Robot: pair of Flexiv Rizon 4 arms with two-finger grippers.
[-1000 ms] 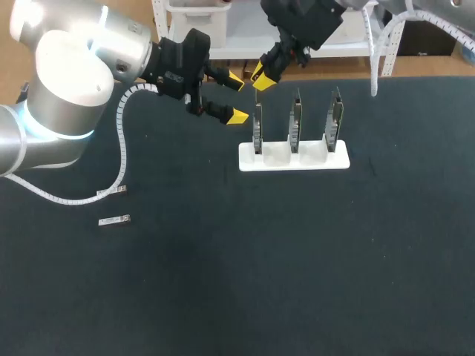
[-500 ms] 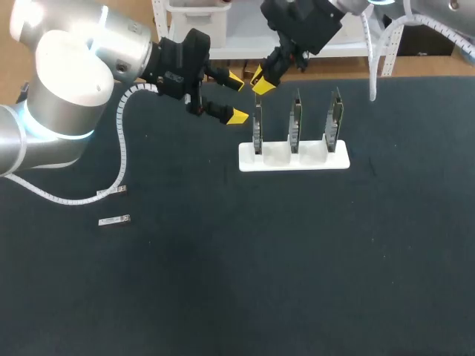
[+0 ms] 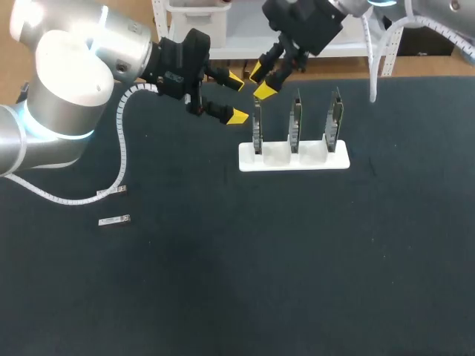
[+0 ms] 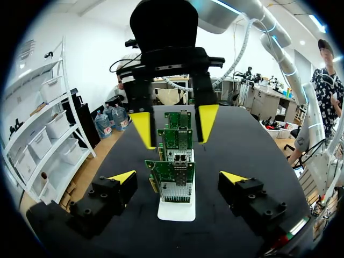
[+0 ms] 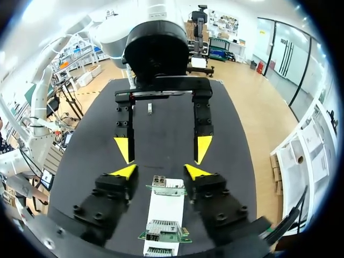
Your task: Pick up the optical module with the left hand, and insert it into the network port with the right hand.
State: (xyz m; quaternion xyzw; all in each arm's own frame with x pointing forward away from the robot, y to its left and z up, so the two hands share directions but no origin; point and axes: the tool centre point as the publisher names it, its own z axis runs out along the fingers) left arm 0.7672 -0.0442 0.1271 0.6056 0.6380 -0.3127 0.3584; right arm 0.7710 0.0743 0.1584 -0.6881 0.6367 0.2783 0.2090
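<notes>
A: Three network cards (image 3: pixel 295 122) stand upright in the white stand (image 3: pixel 293 157), upper middle of the frame. The optical module (image 3: pixel 114 219) lies flat on the dark mat (image 3: pixel 245 282) at the middle left, well apart from them and just below the low bend of the white cable sleeve (image 3: pixel 111 192). We hold nothing.

B: Agreed. Our left gripper (image 3: pixel 236 98) hangs beside the leftmost card with its fingers wide apart. Our right gripper (image 3: pixel 260 81) hovers above that same card, fingers spread and empty too — both well away from the module.

A: How do we expect it to handle?

B: We judge it light and stiff, a small metal-cased bar, smooth enough to slip. It lies low, so our left fingers should come straight down and close across its long sides near the middle. That leaves one end free for the right gripper to take.

A: And the fragile parts?

B: The connector end and the latch, we think; we cannot tell which end is which from here. The network port (image 5: pixel 159 181) looks a tight opening on a thin card — push in crooked and we may tip the stand.
</notes>
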